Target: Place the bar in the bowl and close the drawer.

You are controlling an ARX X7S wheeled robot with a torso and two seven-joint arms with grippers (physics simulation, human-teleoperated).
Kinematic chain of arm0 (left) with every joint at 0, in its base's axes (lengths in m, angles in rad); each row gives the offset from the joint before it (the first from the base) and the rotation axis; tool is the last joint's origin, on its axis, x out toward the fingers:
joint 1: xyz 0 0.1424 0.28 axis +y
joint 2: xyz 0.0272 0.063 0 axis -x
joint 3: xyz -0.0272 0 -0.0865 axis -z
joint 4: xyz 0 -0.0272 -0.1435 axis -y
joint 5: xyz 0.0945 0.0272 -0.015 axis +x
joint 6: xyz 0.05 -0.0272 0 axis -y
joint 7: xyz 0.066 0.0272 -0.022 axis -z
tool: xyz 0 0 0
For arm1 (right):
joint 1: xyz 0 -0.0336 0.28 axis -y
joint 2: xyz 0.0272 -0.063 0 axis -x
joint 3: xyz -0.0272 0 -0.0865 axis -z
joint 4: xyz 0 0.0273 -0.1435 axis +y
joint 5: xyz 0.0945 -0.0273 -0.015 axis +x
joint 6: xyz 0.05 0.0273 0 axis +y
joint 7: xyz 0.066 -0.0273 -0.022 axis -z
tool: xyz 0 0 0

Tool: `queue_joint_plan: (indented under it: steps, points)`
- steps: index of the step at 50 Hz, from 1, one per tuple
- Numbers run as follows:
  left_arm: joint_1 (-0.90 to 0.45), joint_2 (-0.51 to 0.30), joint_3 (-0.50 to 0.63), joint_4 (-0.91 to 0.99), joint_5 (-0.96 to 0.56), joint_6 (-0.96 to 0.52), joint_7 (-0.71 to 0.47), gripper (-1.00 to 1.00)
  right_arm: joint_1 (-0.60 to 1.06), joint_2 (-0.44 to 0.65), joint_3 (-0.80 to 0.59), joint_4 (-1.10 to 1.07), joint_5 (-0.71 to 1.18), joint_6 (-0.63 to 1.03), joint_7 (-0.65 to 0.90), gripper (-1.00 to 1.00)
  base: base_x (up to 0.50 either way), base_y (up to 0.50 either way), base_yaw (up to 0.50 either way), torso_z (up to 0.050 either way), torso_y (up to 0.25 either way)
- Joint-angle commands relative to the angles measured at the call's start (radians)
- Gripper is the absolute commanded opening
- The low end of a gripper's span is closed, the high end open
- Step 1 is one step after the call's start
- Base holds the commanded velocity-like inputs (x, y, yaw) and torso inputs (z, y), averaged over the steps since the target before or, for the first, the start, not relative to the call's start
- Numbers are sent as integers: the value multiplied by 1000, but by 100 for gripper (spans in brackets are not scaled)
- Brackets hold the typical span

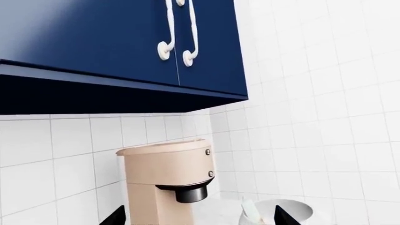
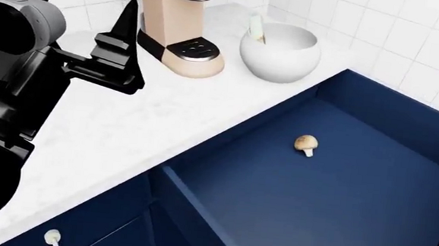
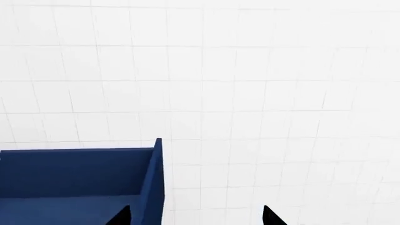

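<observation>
1. Bar already standing tilted inside the bowl, leaning on the rim nearest the coffee maker; bowl just beside the coffee maker on the white surface.
2. Step in hand, by judgement: shutting the drawer, which lies pulled well out from the surface edge, a small tan mushroom resting on its navy floor.
3. To do it well: press flat against the drawer front, not down on a side wall; push straight toward the surface, square to the front, so the drawer does not skew; keep the push slow so the mushroom does not roll; stay clear of the bowl throughout.
4. Drawer front partly in view, but its handle not visible in any view, so contact point to be found before pushing.
5. Left gripper raised above the surface beside the coffee maker, empty, fingers spread wide with black tips showing at either side in the left wrist view, aimed at the coffee maker and bowl rather than at the drawer.
6. Right gripper absent from the head view; only two dark fingertips, set apart, at the frame edge of its own camera, probably open with nothing between, facing the tiled wall past the drawer front.
</observation>
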Motion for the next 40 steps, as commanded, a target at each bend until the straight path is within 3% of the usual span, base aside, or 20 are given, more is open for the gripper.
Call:
queue_joint_plan:
  steps: [1, 18, 26, 40]
  points:
    - [6, 0, 5, -1, 0, 8, -3, 100, -80, -6, 46, 72, -97, -43, -41, 100, 0, 0, 0, 0, 0]
    - [10, 1, 17, -6, 5, 19, -5, 100, -142, -15, 142, 147, -145, -67, -78, 100, 0, 0, 0, 0, 0]
    - [7, -1, 19, -7, 1, 19, -9, 100, -186, -69, 203, 178, -171, -114, -115, 100, 0, 0, 0, 0, 0]
    - [12, -1, 29, -9, 4, 26, -13, 100, -178, -165, 32, 329, -291, -274, -170, 100, 0, 0, 0, 0, 0]
